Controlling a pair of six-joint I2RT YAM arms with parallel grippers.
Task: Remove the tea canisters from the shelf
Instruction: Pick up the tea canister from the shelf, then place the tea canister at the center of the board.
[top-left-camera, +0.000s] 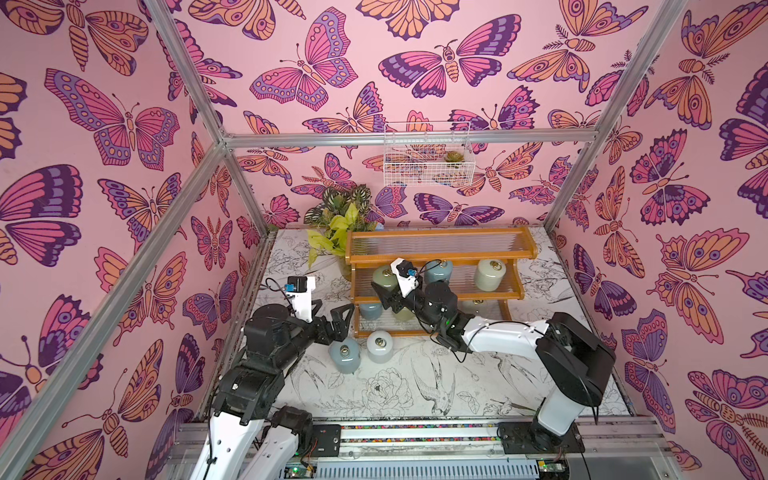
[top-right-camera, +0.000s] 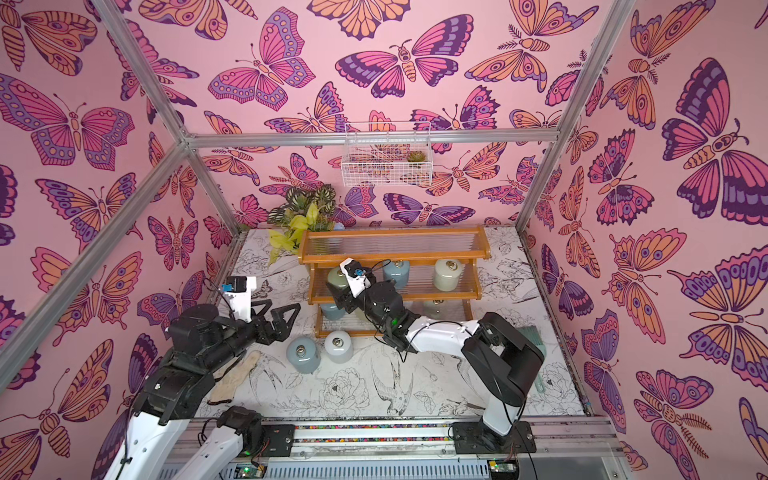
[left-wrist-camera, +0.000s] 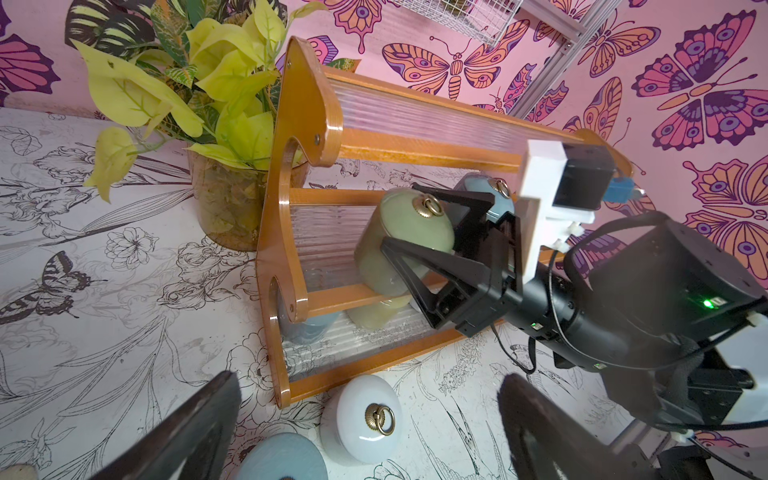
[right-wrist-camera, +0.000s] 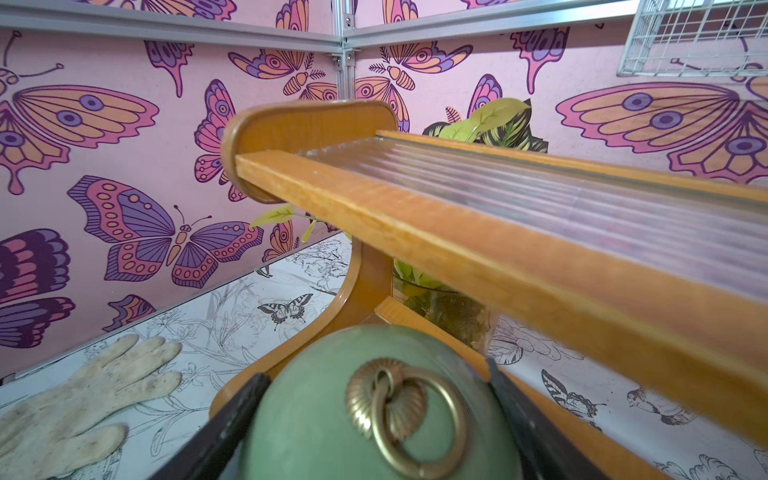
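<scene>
Sage-green canister (right-wrist-camera: 374, 419) filled right wrist view, right gripper (left-wrist-camera: 400, 216) clenched on it at middle tier's 9 o'clock end of shelf (top-left-camera: 440, 258); best lifted over front lip (left-wrist-camera: 345, 297), drawn toward 6 o'clock, low under top rail (right-wrist-camera: 457, 249); left gripper (top-left-camera: 332, 314) spread, empty; bottom-tier canisters (top-left-camera: 370, 310) partly hidden behind right arm (top-left-camera: 498, 336).

Surface (top-left-camera: 415, 386): white, printed with black line flowers and birds. Standing on it I count the shelf (top-left-camera: 440, 257), a potted plant (top-left-camera: 336, 224) by its far left end, a pale blue canister (top-left-camera: 345, 353) and a white canister (top-left-camera: 380, 345) side by side before the bottom tier, and a glove (top-right-camera: 239, 374) lying flat. Middle tier: sage green canister (top-left-camera: 384, 277), second blue canister (top-left-camera: 440, 271), cream canister (top-left-camera: 490, 274).
</scene>
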